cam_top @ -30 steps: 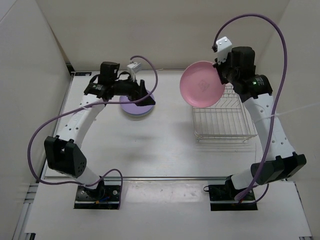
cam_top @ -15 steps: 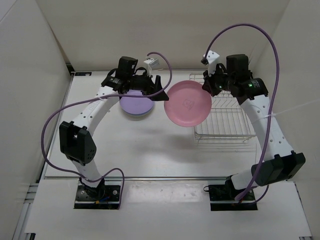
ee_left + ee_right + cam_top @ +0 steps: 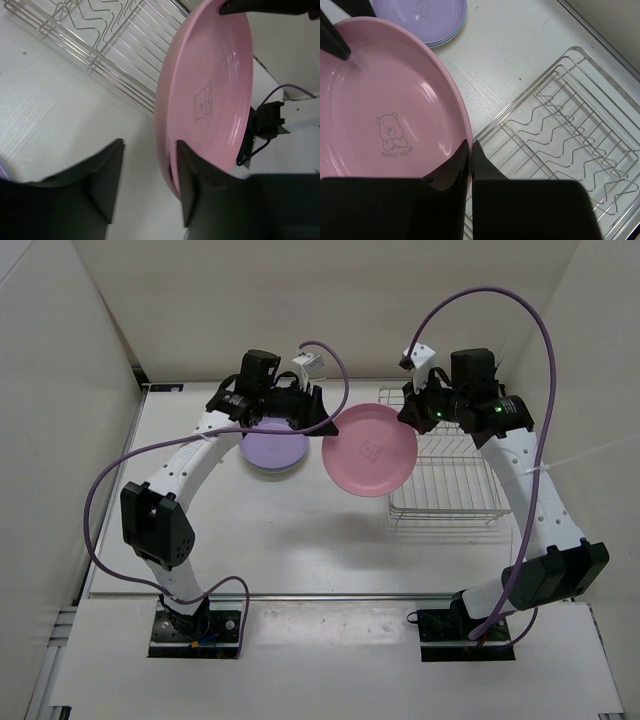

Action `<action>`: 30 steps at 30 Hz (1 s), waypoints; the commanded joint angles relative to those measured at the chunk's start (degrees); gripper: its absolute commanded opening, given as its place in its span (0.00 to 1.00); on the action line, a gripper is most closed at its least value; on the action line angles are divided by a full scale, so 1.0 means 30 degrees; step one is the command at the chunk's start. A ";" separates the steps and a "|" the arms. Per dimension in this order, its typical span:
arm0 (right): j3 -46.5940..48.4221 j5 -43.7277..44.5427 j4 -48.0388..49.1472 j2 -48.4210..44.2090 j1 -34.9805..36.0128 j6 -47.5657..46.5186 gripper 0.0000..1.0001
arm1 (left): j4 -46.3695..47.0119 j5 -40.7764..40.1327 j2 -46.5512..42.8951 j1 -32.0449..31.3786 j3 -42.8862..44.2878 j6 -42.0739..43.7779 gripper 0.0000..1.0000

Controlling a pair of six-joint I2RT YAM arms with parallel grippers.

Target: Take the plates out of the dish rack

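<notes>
The pink plate (image 3: 368, 450) (image 3: 210, 90) (image 3: 385, 115) hangs tilted in the air between the two arms, left of the dish rack (image 3: 450, 485) (image 3: 560, 130). My right gripper (image 3: 410, 415) (image 3: 471, 143) is shut on its right rim. My left gripper (image 3: 330, 425) (image 3: 150, 144) straddles the opposite rim. One finger (image 3: 200, 175) lies against the plate's inner face and the other finger (image 3: 100, 175) stands apart from its back. A light purple plate (image 3: 270, 450) (image 3: 420, 12) lies on the table on top of a blue plate (image 3: 445, 40).
The wire rack (image 3: 115, 50) sits at the right rear of the white table (image 3: 300, 540) with only bare wires showing. White walls close in the table on the left, back and right. Purple cables loop above both arms.
My right arm carried the pink plate leftward away from the rack. My left arm swung from over the purple plate to the pink plate's left rim, and its jaws narrowed around it.
</notes>
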 commanded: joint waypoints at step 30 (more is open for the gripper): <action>0.0954 0.2088 0.0798 0.0434 0.0004 0.1612 0.71 | 0.0961 -1.3491 -0.1597 -0.0049 -0.2743 -0.2988 0.11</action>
